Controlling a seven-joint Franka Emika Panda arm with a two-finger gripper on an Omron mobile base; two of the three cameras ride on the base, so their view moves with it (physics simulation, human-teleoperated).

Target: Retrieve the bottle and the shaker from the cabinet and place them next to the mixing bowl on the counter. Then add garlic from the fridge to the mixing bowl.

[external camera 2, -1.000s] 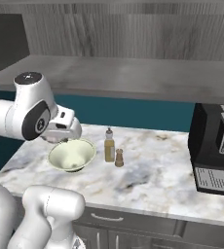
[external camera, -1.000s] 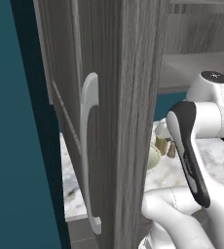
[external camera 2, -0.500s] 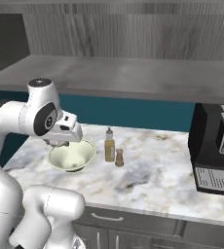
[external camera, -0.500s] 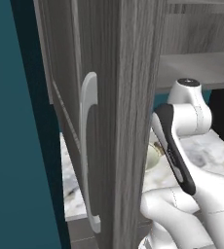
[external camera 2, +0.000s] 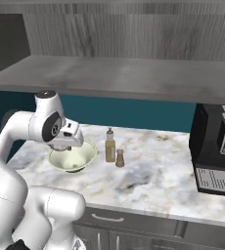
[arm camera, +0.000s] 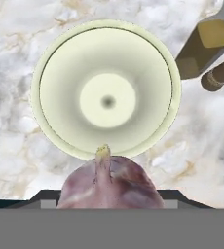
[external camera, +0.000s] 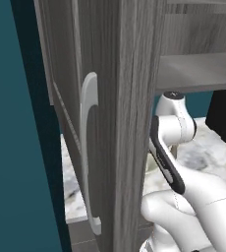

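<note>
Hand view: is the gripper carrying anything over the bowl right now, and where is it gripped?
Yes: a purplish-white garlic bulb sits in the gripper, its pale tip pointing at the wide cream-green mixing bowl below. The bulb hides the fingertips, so the exact hold cannot be told.

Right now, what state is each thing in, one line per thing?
Garlic: held in the gripper, above the mixing bowl.
Mixing bowl: upright on the counter, empty.
Bottle: upright beside the bowl, capped.
Shaker: upright beside the bottle.
Cabinet door: open.
</note>
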